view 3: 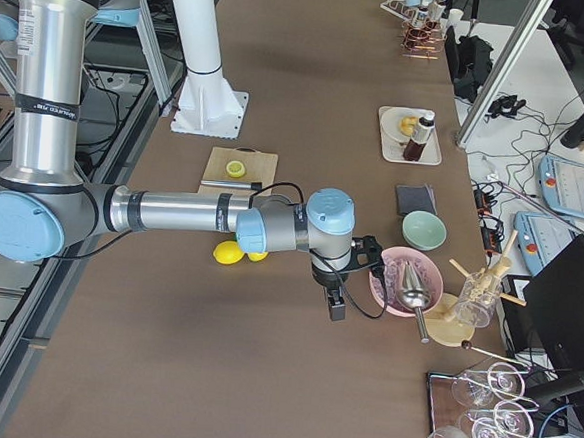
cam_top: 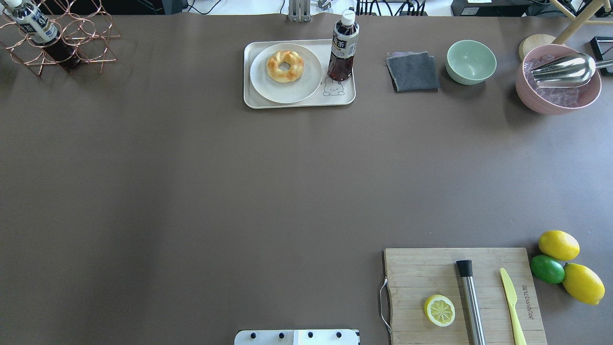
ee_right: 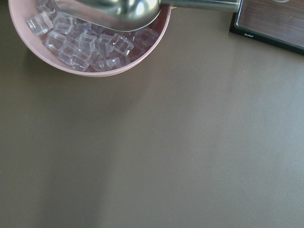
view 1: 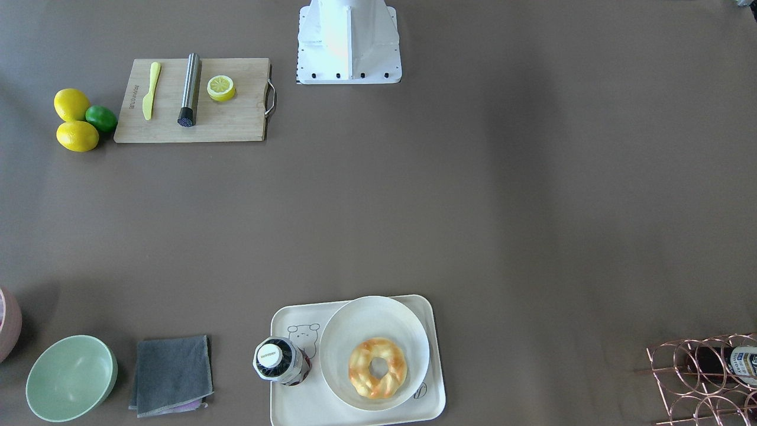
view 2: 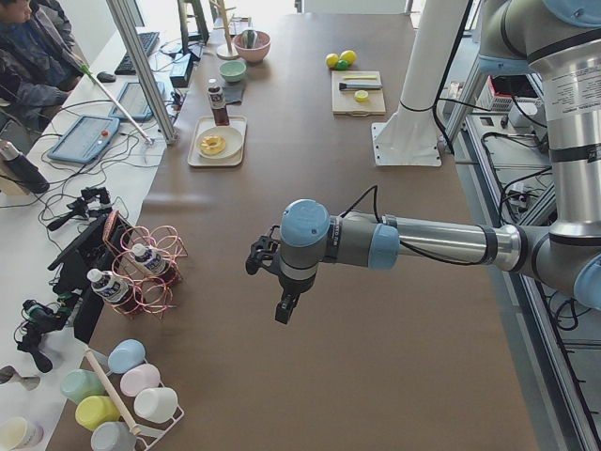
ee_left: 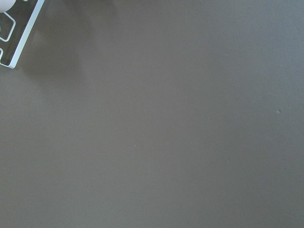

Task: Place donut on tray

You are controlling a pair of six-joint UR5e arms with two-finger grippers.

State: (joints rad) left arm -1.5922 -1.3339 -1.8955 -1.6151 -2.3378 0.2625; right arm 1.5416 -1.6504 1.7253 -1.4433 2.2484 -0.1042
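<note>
The donut (view 1: 359, 364), a golden-brown braided ring, lies in a round white plate (view 1: 366, 319) that stands on the cream-white tray (view 1: 355, 415) at the table's far edge. It also shows in the overhead view (cam_top: 275, 64), on the tray (cam_top: 346, 98). A dark drink bottle (view 1: 278, 360) stands on the tray beside the plate, by the bear drawing. My left gripper (view 2: 285, 308) hangs over bare table, far from the tray. My right gripper (view 3: 334, 306) hangs near the pink ice bowl (view 3: 405, 280). Both show only in the side views, so I cannot tell whether they are open or shut.
A wooden cutting board (cam_top: 421, 268) holds a lemon half (cam_top: 439, 310), a steel muddler (cam_top: 470, 299) and a yellow knife (cam_top: 510, 299). Two lemons and a lime (cam_top: 547, 269) lie beside it. A grey cloth (cam_top: 412, 71), green bowl (cam_top: 471, 61) and copper wire rack (cam_top: 62, 43) line the far edge.
</note>
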